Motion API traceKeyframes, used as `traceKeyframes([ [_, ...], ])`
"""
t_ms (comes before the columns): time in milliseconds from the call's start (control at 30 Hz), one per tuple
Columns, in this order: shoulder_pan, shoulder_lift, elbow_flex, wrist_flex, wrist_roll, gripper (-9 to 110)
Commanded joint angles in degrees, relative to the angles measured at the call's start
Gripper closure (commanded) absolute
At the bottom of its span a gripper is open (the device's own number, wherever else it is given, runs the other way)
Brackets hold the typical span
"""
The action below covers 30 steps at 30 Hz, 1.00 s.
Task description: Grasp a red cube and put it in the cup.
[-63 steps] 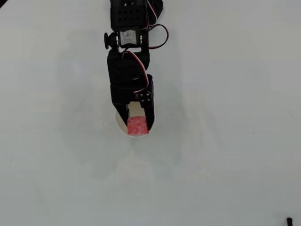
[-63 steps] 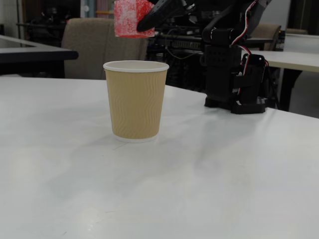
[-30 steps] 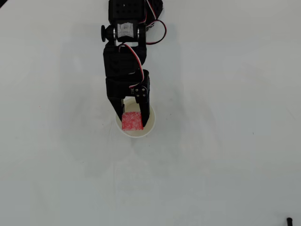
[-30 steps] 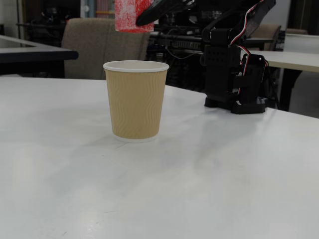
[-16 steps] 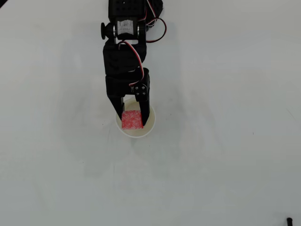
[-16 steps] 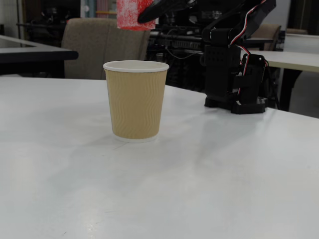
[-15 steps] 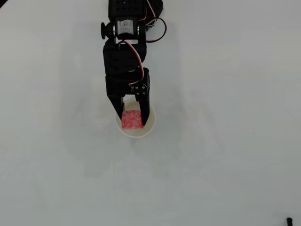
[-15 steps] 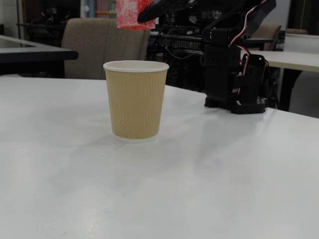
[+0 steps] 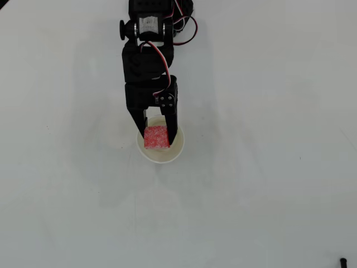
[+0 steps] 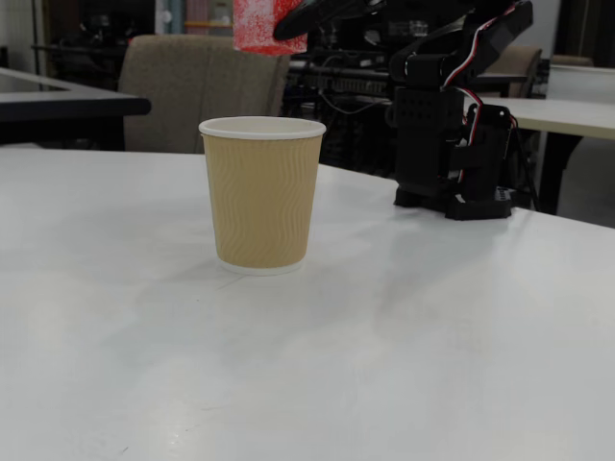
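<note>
Overhead view: the pincer (image 9: 157, 134) points down the picture from the black arm (image 9: 148, 61), and its two black fingers (image 9: 174, 127) are clamped on the red cube (image 9: 157, 137), one on each side of it. The fingers stand only as far apart as the cube is wide. The cube lies inside the outline of the cup (image 9: 167, 156), toward the rim's upper-left part, with cream inside wall showing below and to the right of it.

In the fixed view the red cube (image 10: 269, 26) is held at the top edge of the picture, clear of the cup (image 10: 261, 192) and above its open mouth, not touching the rim. The pincer (image 10: 288, 24) is cut off by the frame there, so its grip is hard to judge from this side. The cup stands upright on the white bench (image 10: 384, 346), with the arm's base (image 10: 452, 144) behind and to the right.
</note>
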Motion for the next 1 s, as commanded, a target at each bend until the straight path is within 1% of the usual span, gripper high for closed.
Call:
traceKeyframes([
  [0,-0.35,1.67,-0.79,0.26,0.97,97],
  [133,-0.26,1.67,-0.79,0.26,0.97,97],
  [233,-0.09,1.67,-0.53,0.26,0.97,92],
  [500,0.09,1.67,-0.09,-0.09,0.97,67],
  [967,0.26,1.85,0.70,-1.23,1.14,67],
])
